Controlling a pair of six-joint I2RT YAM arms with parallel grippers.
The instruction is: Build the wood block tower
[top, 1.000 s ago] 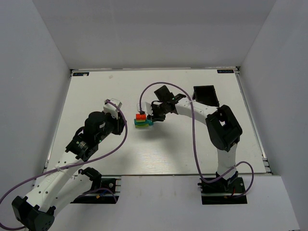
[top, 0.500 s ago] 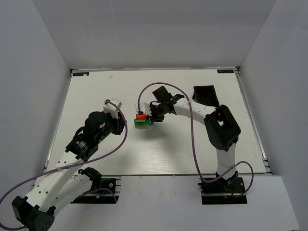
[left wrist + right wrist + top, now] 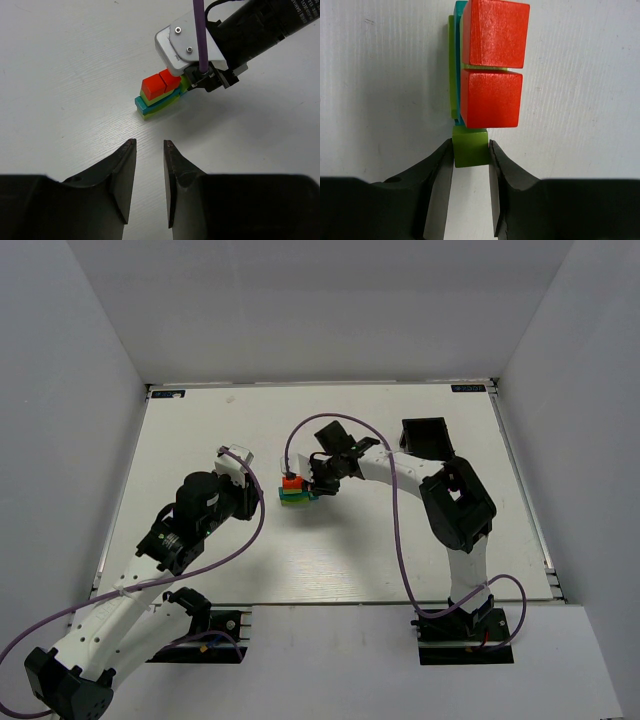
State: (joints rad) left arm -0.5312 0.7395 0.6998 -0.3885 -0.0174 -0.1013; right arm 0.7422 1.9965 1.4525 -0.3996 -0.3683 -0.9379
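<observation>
Right wrist view looks straight down on the wood block tower (image 3: 491,97). Two red cubes (image 3: 495,32) sit side by side on top, touching. Under them the edges of a teal bar (image 3: 459,10) and a lime-green bar (image 3: 452,65) show along one side. At the near end of the stack, just beside the nearer red cube, a lime-green block (image 3: 470,147) is clamped between the fingers of the right hand (image 3: 470,150), with a finger pressed against each side. I cannot tell whether this block already rests on a lower bar or hangs just above it.

The left wrist view shows the layers from the side: lime-green at the bottom, then teal, then lime-green, then the red cubes. They step slightly off one another rather than lining up flush.

The left hand (image 3: 149,150) hovers near the tower and points at it. Its fingers stand a narrow gap apart with nothing between them.

From the top external view the tower stands near the middle of the worktop (image 3: 200,430), between the two arms. A black bin (image 3: 428,435) lies well apart, toward the far right.

By my reading the build is well along. Several layers are set and one more block is at the stack, not yet let go. What is left seems to be seating it, releasing it and backing the hand away without nudging the cubes. No loose blocks show elsewhere on the worktop, and what the bin holds I cannot see.
</observation>
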